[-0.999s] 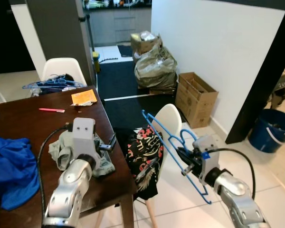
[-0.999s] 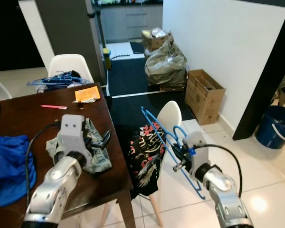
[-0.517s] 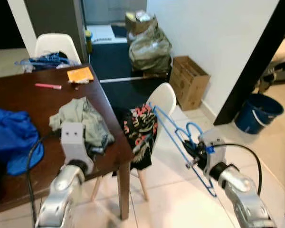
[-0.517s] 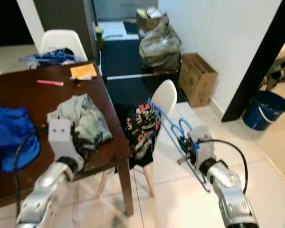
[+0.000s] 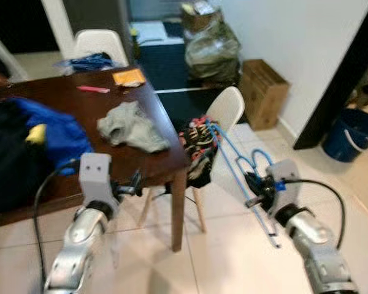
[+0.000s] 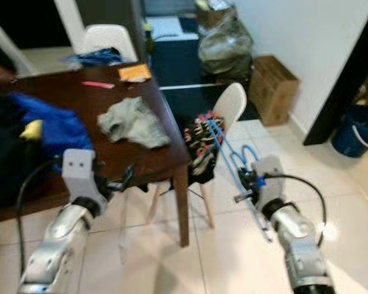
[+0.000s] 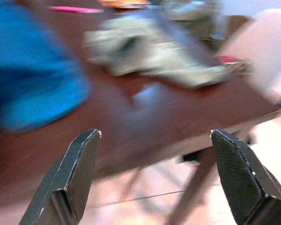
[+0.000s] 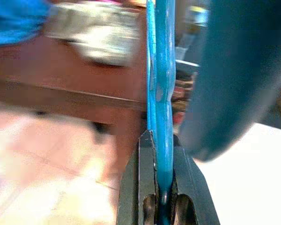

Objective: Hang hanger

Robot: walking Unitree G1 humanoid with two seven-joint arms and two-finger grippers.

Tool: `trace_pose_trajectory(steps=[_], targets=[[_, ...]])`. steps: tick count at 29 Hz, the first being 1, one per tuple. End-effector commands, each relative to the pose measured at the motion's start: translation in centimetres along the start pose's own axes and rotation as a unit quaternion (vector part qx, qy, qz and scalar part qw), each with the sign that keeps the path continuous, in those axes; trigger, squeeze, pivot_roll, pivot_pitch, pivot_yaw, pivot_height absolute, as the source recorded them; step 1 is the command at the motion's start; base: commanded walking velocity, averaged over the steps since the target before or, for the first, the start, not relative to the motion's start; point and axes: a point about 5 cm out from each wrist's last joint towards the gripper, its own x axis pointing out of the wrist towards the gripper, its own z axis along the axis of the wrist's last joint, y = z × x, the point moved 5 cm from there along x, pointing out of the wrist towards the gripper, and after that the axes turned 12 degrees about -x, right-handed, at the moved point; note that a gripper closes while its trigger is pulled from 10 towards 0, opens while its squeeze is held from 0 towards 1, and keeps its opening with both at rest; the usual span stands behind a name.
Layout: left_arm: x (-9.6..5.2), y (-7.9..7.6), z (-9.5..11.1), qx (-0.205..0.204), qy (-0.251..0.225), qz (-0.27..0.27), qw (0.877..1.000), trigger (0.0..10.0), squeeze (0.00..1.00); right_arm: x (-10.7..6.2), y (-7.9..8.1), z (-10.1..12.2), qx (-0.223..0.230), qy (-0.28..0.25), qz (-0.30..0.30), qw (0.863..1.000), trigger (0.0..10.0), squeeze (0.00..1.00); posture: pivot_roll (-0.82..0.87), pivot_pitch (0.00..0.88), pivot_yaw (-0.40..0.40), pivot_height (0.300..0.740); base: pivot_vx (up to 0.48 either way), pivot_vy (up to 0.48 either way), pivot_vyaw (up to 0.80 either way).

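1. The right gripper [image 5: 256, 191] is pinched tight on the blue hanger [image 5: 236, 165], out over the floor.
2. The left gripper [image 7: 154, 140] is spread wide, holding nothing, near the table [image 5: 141, 165] edge.
3. The hanger's far end is close to the white chair [image 5: 228, 110]. I think it could snag there.
4. Beside the right gripper, away from the chair, the floor [image 5: 233, 257] gives room.

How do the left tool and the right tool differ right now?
The left tool is open, its fingers spread wide with nothing between them; the right tool is shut on the blue hanger. The left tool is beside the wooden table; the right tool is over the tiled floor by the white chair. Both have black fingers.
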Motion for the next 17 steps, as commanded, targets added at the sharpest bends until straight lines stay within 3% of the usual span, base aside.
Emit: trace_pose_trajectory(steps=[1,6,17], targets=[[0.0,0.2,0.5,0.016,-0.011,-0.001,1.000,10.0,0.00,-0.1,0.0,-0.1,0.022,-0.006,-0.001,1.000,10.0,0.00,-0.02,0.066,0.031,0.740,0.000,0.000,0.80],[0.4,0.3,1.5,0.021,-0.029,-0.002,0.999,10.0,0.00,0.0,0.2,-0.1,0.032,-0.011,0.003,0.999,10.0,0.00,-0.02,0.053,0.037,0.740,0.000,0.000,0.80],[0.4,0.7,1.3,0.024,-0.025,-0.019,0.999,10.0,0.00,0.3,0.8,-0.1,0.034,-0.013,0.017,0.999,10.0,0.00,-0.02,0.031,0.047,0.740,0.000,0.000,0.80]])
